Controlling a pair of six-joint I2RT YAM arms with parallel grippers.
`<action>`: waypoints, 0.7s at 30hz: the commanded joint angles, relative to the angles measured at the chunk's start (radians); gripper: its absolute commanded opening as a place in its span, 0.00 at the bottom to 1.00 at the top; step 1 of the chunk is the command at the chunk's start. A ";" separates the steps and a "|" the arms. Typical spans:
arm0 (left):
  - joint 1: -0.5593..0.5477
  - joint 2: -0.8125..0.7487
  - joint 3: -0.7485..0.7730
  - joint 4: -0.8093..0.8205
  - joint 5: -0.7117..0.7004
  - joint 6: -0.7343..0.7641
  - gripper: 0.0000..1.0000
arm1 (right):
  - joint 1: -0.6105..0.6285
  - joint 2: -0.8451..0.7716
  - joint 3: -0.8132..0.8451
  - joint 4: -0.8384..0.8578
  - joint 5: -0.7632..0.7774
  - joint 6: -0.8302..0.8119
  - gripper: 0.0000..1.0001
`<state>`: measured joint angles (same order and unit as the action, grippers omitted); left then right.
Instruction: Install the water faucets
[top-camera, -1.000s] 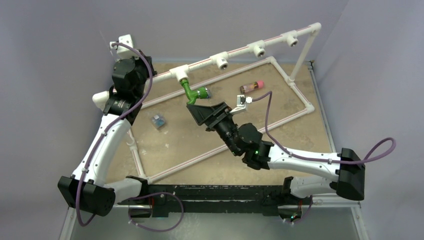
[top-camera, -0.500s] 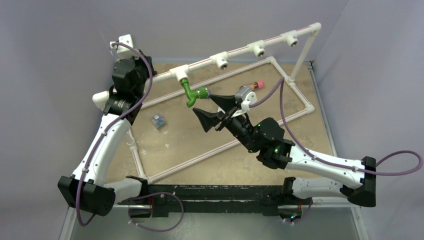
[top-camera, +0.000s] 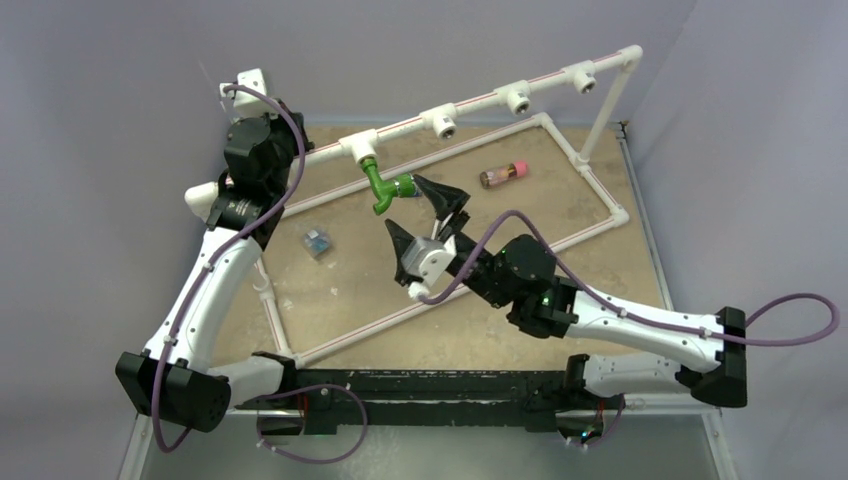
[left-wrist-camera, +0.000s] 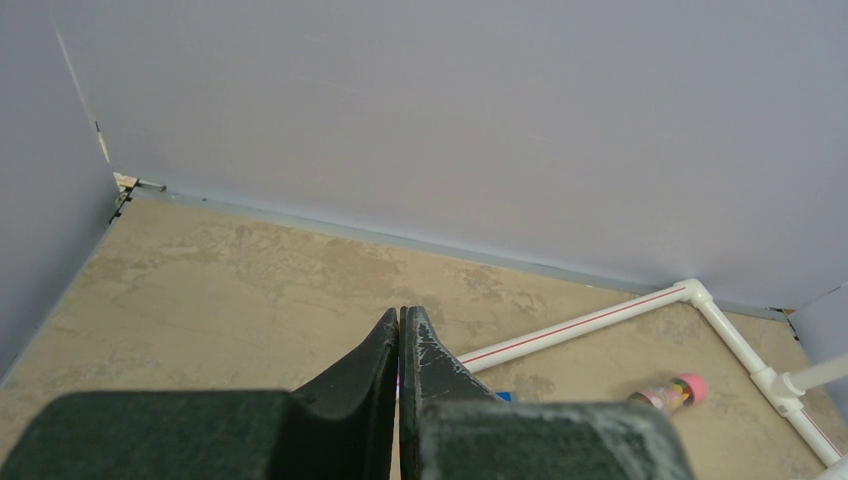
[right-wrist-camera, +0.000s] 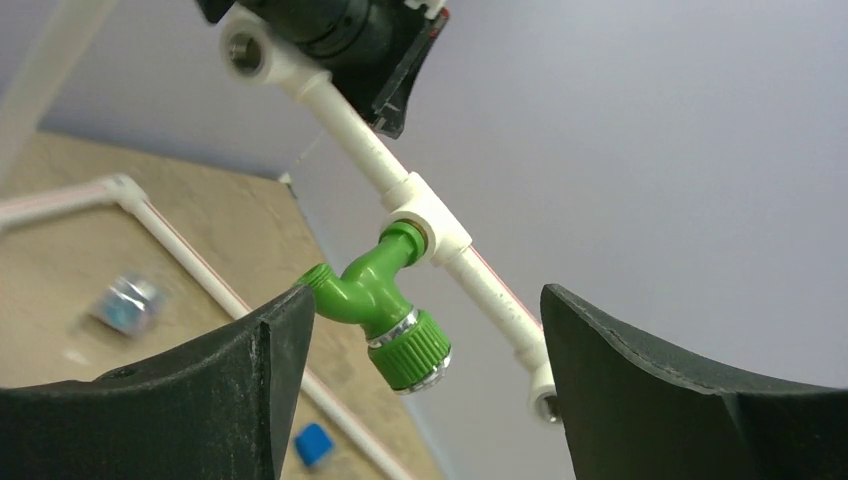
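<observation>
- Right now, green faucet: hangs from the second-from-left tee fitting of the raised white pipe, stem up into the tee, seemingly seated.
- Lies just to the far left of the right gripper, ribbed cap end pointing into the gap between the fingers.
- Long axis: from the tee downward and toward the near side, capped branch sticking out to the right.
- Right fingers spread wide, holding nothing.
- Seen from the right wrist, flank the faucet on both sides, with one fingertip just beside the spout end; cannot tell whether touching.
- Left gripper: fingers pressed together, empty, parked at the far left by the pipe's end, clearly the farther of the two.
- Judging by the three bare tees further right, more left to install, though no second faucet in view.
- Probably calls for closing on the green body for another turn, or backing off near-right without knocking the spout.
</observation>
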<state>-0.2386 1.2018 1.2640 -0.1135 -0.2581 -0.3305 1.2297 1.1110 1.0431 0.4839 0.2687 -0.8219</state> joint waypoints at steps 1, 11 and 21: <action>-0.001 0.047 -0.066 -0.232 0.002 -0.001 0.00 | 0.030 0.045 -0.002 0.073 -0.007 -0.371 0.85; -0.002 0.047 -0.068 -0.231 0.000 0.002 0.00 | 0.048 0.191 -0.043 0.214 0.059 -0.686 0.86; -0.002 0.044 -0.069 -0.227 -0.003 0.004 0.00 | 0.036 0.350 -0.011 0.407 0.166 -0.779 0.82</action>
<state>-0.2386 1.2018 1.2640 -0.1135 -0.2592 -0.3305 1.2728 1.4483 1.0016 0.7563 0.3794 -1.5444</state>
